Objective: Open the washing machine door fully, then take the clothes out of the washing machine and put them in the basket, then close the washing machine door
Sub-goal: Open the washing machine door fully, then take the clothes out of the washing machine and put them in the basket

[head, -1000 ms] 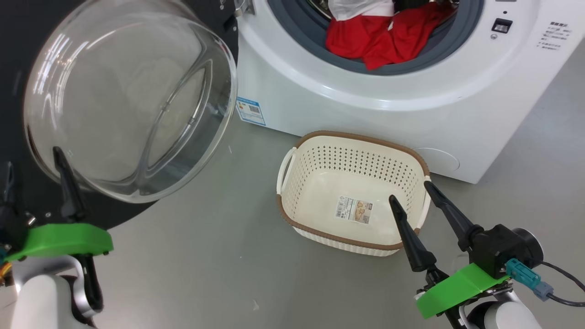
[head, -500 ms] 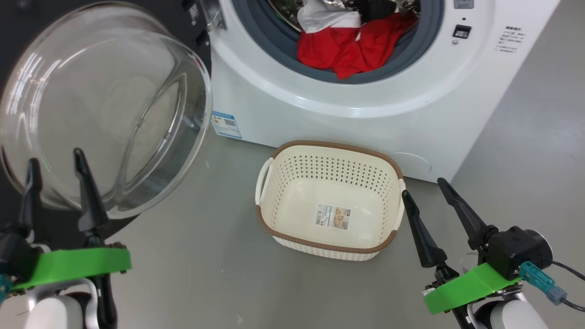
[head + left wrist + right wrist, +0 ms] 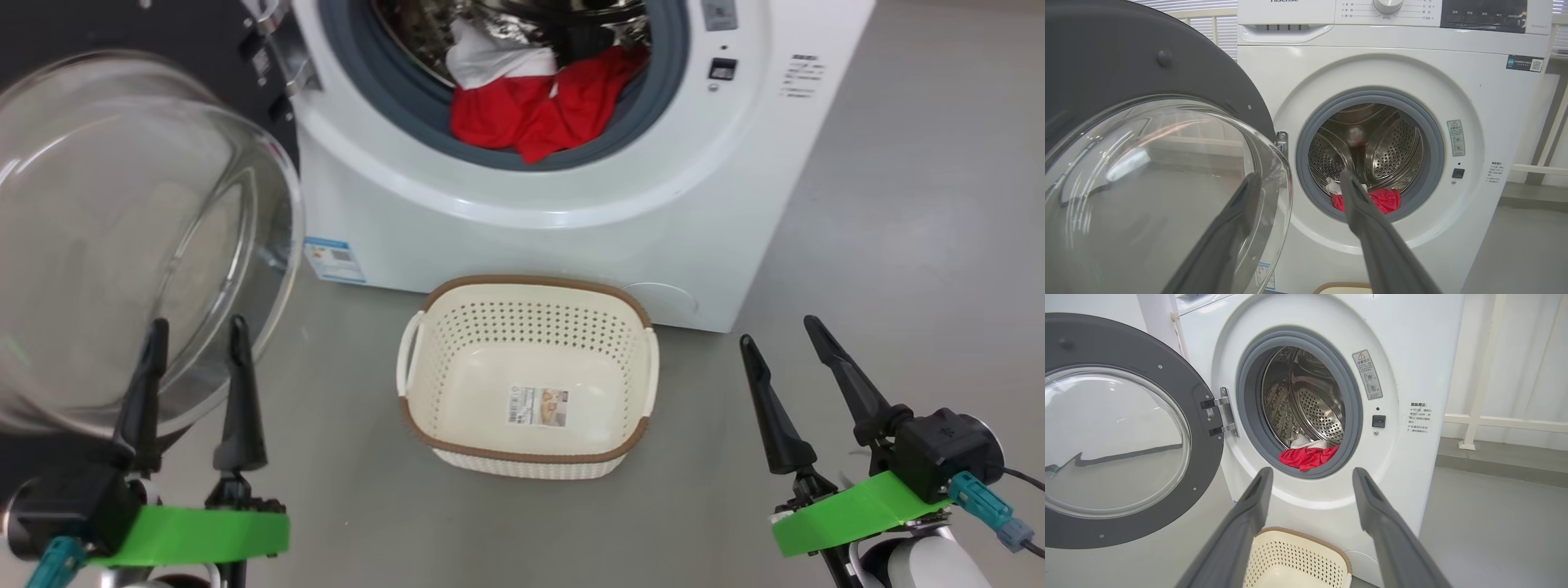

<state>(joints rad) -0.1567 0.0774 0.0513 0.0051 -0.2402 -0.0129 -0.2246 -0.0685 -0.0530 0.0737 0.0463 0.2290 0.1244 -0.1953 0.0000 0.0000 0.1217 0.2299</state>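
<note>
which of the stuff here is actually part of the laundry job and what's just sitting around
Part of the job:
washing machine door, open
washing machine
red clothes, not yet taken out
basket, no clothes in it

Just there:
blue label sticker
warning sticker
control dial
white railing

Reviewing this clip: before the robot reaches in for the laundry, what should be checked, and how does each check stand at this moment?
1. Washing machine door swung wide, clear of the opening: ok.
2. Clothes in sight, draped over the drum's front lip: ok.
3. Basket upright and empty on the floor before the washing machine: ok.
4. Left jaws open, holding nothing: ok.
5. Right jaws open, holding nothing: ok.
6. No further garments hidden deeper in the drum: cannot tell.
</note>
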